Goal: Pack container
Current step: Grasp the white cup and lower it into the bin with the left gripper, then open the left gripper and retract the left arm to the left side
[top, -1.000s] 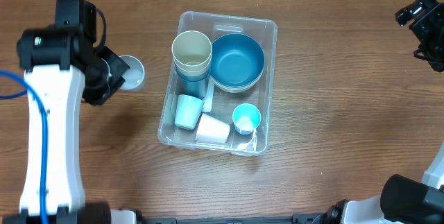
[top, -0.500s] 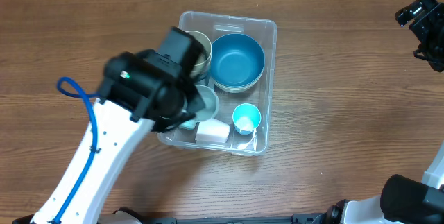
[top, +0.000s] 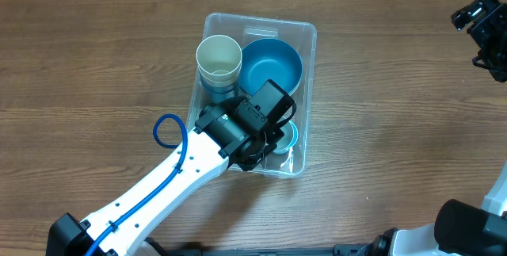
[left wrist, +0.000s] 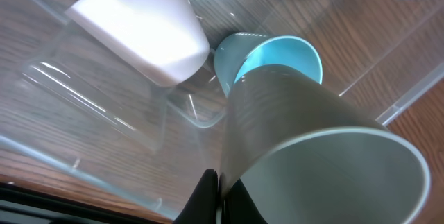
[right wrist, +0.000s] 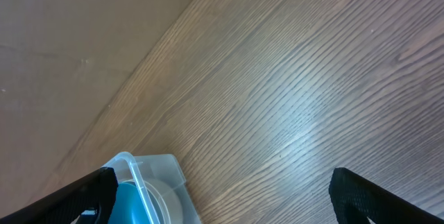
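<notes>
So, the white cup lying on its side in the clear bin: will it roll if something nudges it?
Probably: the white cup lies on its side, and its taper would likely make it curve, not run straight. It looks like thin plastic, so probably light. The container wall and the light blue cup close by should stop it.

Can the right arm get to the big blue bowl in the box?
Probably yes. The open right gripper sits off to the side, only wood table between it and the blue bowl. But the left arm covers the bowl's near edge, so it's crowded.
</notes>
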Available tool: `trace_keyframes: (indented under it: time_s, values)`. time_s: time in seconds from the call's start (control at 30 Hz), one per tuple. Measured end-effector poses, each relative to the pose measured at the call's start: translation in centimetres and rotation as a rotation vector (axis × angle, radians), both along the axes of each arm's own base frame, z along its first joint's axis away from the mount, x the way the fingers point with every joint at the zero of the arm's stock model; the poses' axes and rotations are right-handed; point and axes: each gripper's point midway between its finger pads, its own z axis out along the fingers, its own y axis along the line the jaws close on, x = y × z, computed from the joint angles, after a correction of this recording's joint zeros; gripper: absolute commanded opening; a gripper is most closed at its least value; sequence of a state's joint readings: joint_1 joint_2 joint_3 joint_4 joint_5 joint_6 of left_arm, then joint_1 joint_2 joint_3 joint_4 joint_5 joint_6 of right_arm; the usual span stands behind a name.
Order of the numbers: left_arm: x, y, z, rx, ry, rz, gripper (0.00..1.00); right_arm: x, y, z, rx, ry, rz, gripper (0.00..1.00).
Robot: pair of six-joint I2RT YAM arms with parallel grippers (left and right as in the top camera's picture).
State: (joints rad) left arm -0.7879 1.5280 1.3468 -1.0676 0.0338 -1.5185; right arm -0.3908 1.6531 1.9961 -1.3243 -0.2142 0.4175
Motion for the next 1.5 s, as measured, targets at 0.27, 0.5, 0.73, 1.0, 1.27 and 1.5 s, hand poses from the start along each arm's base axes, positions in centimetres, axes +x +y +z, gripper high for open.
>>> trace_keyframes:
  time_s: [0.27,0.5,0.73,1.0,1.27,1.5]
  values:
    - [0.6,-0.6,0.2,-0.026,-0.022,0.010,0.59,0.0,0.0,0.0,0.000,0.000,-0.001,1.00]
    - [0.8,-0.8,0.3,-0.024,-0.042,-0.035,0.59,0.0,0.0,0.0,0.000,0.000,-0.001,1.00]
    - [0.7,-0.8,0.3,-0.019,-0.048,-0.070,0.43,0.0,0.0,0.0,0.000,0.000,-0.001,1.00]
    - [-0.7,0.0,4.4,0.023,-0.026,-0.184,0.47,0.0,0.0,0.0,0.000,0.000,-0.001,1.00]
    - [-1.2,6.0,10.6,0.213,-0.091,-0.147,0.64,0.0,0.0,0.0,0.000,0.000,-0.001,1.00]
    - [1.4,15.5,12.9,0.283,-0.139,0.073,0.71,0.0,0.0,0.0,0.000,0.000,0.000,1.00]
